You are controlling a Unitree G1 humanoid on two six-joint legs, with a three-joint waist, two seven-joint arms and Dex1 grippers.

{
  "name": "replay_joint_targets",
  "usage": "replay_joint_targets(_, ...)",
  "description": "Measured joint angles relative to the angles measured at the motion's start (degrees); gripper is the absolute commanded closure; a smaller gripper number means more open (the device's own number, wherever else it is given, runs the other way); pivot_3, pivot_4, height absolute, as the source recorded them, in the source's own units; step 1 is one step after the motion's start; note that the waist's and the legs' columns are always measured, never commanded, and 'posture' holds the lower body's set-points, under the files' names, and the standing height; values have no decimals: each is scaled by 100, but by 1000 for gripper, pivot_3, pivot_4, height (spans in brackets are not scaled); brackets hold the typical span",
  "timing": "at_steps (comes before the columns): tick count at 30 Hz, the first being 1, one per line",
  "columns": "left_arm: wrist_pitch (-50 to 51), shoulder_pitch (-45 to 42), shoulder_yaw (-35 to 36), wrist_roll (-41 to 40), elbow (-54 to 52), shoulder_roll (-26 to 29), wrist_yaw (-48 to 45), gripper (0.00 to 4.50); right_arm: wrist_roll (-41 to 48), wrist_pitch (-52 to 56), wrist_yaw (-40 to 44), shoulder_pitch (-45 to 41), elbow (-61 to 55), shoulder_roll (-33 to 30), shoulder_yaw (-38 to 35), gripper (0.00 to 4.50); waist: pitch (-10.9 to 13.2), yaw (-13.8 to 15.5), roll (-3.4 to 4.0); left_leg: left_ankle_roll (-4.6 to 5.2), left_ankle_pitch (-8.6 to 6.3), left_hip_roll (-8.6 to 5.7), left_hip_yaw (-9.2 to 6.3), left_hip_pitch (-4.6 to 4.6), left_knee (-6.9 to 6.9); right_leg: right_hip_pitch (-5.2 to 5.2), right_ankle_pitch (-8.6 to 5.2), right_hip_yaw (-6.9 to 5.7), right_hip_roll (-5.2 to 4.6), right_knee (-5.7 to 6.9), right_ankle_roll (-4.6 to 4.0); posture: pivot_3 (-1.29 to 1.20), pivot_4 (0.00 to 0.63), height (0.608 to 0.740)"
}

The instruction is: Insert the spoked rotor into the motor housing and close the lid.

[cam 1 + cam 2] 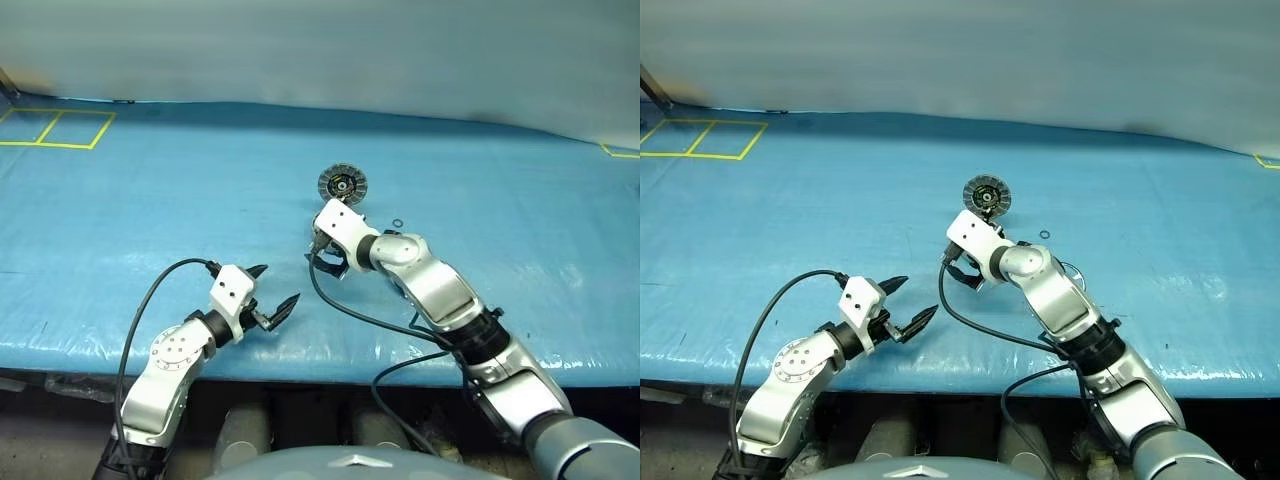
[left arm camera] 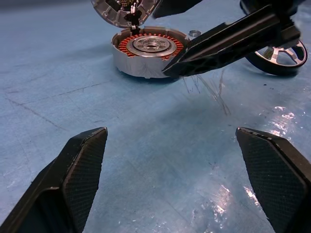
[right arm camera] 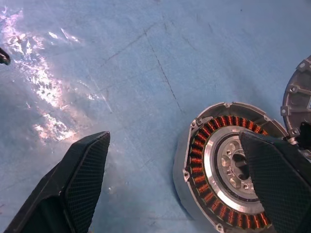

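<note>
Step in hand: the right hand [image 3: 175, 187] hangs over the motor housing [image 3: 214, 160] with nothing gripped; by my reading it is reaching in before the rotor is fetched.
Right hand state: fingers spread wide, one over bare blue bench [image 3: 121, 73], the other over the housing's silvery centre.
Left hand state: the left hand [image 1: 272, 301] is also spread and holding nothing, hovering well short of the parts.
Motor housing: directly beneath the right hand, open side up, copper windings showing.
Lid: the lid [image 1: 343, 184] stands tilted up just beyond the right hand, at the housing's far edge, ribbed face showing.
Spoked rotor: the spoked rotor [image 2: 279, 54] lies flat on the bench under the right forearm, apart from the housing.
Next move: likely close the right fingers at the motor housing.
Hard to make out: whether lid and housing are hinged together; the rotor is partly hidden by the forearm.
</note>
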Motion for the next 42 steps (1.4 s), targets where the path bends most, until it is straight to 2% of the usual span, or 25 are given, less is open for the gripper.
replay_joint_targets(7, -24, 50, -3, 12, -1, -1, 62, 0, -174, -336, 43, -243, 933, 114, -4, 23, 1, -12, 2, 0, 0, 2, 5, -7, -1, 2, 11, 3, 3, 3, 19, 0, 150, 740)
replay_joint_targets(14, -45, 72, -17, 18, -5, -7, 107, 0, -232, -379, 323, -285, 1151, 87, -12, 23, 2, -13, 4, -1, 0, 2, 5, -6, 0, 2, 12, 3, 3, 3, 21, 0, 150, 740)
replay_joint_targets(18, -50, 70, -66, 26, -5, -19, 138, 0, -253, -254, 453, -412, 1267, 102, -12, 851, 2, -14, 4, -1, 0, 2, 5, 3, 1, 1, 12, 3, 3, 3, 21, 0, 150, 740)
replay_joint_targets(22, -52, 68, -83, 32, -7, -17, 175, 0, -274, -113, 526, -506, 1352, 126, -90, 2215, 2, -14, 3, 0, 0, 2, 4, 16, -1, 2, 11, 2, 1, 1, 20, 0, 150, 740)
replay_joint_targets(23, -52, 70, -83, 32, -8, -12, 179, 0, -269, -59, 597, -526, 1336, 127, -97, 2501, 1, -17, 2, 0, 0, 2, 4, 19, -2, 4, 11, 2, 1, 2, 19, 0, 150, 740)
replay_joint_targets(24, -52, 69, -83, 32, -10, -7, 181, 0, -257, -25, 643, -530, 1318, 134, -98, 2569, 0, -22, 1, -1, -1, 3, 4, 26, -2, 9, 11, 2, 1, 2, 18, 0, 150, 740)
replay_joint_targets(29, -118, 188, -16, 46, -53, 18, 222, 0, -230, 323, 764, -360, 887, 92, -137, 2670, -2, -44, 3, -1, -1, 3, 5, 33, -5, 13, -7, 3, -5, 3, -14, 0, 150, 740)
replay_joint_targets(34, -195, 343, 130, 52, -78, 23, 314, 0, -102, 989, 732, 217, -101, 206, -257, 2671, -11, -42, -2, -10, -8, 7, -1, 34, -10, 13, -11, 0, -14, 3, -20, 0, 150, 740)
replay_joint_targets(42, -200, 569, 293, 43, -281, 24, 336, 0, 46, 1923, 221, 1020, -1304, 685, -484, 2671, -30, -66, -21, -19, -14, 13, -7, 45, -13, 21, -25, 0, -29, 2, -44, 0, 150, 740)
